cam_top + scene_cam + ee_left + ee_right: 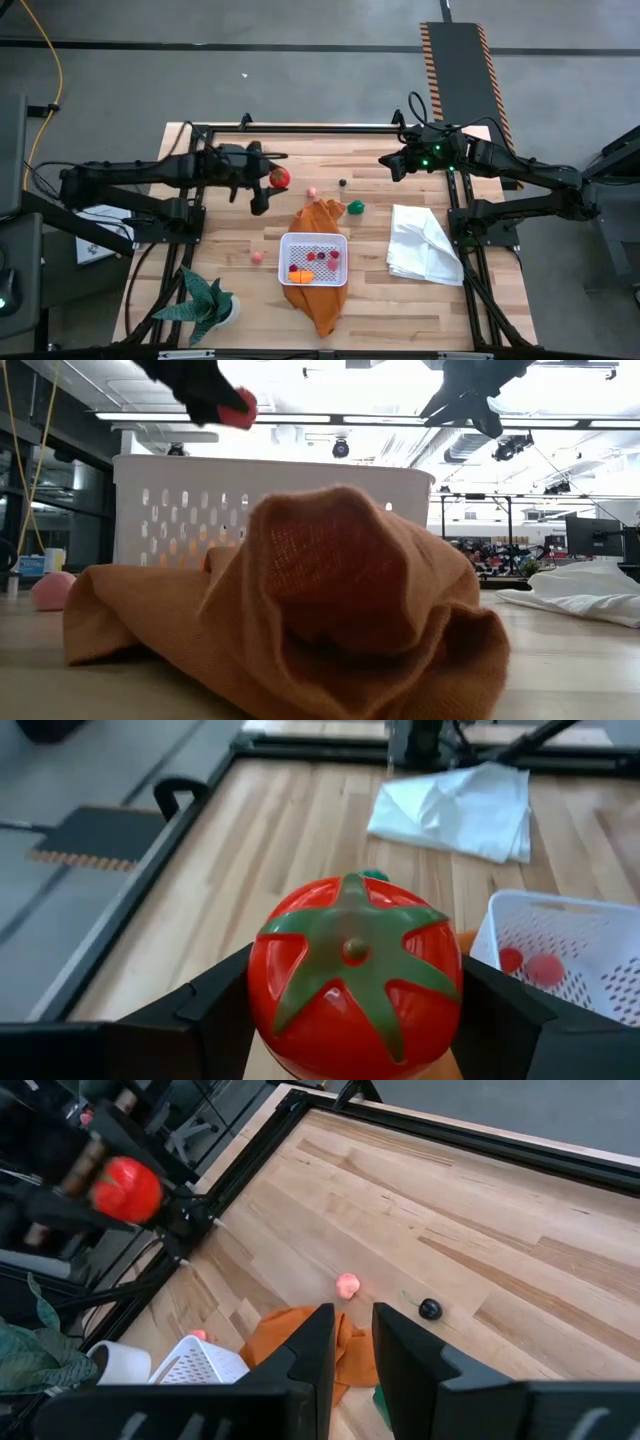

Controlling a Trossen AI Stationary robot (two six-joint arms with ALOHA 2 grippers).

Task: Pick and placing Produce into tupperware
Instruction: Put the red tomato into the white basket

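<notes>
A red tomato [355,982] is clamped in the left gripper [272,180], at eleven o'clock of the tupperware [314,259]; the right gripper [348,1342] is held slightly apart.

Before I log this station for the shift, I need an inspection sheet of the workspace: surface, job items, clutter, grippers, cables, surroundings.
Surface: wooden table, bare planks showing between the items.
Job's things: white container sits on an orange cloth, several small pieces inside; a pink piece, a dark piece, a green piece and another pink piece lie loose on the table.
Clutter: white cloth; potted plant.
Grippers: left gripper holds a toy tomato above the table; right gripper empty, fingers slightly apart, just right of the table's middle.
Cables: yellow cable on the floor.
Surroundings: striped ramp.
</notes>
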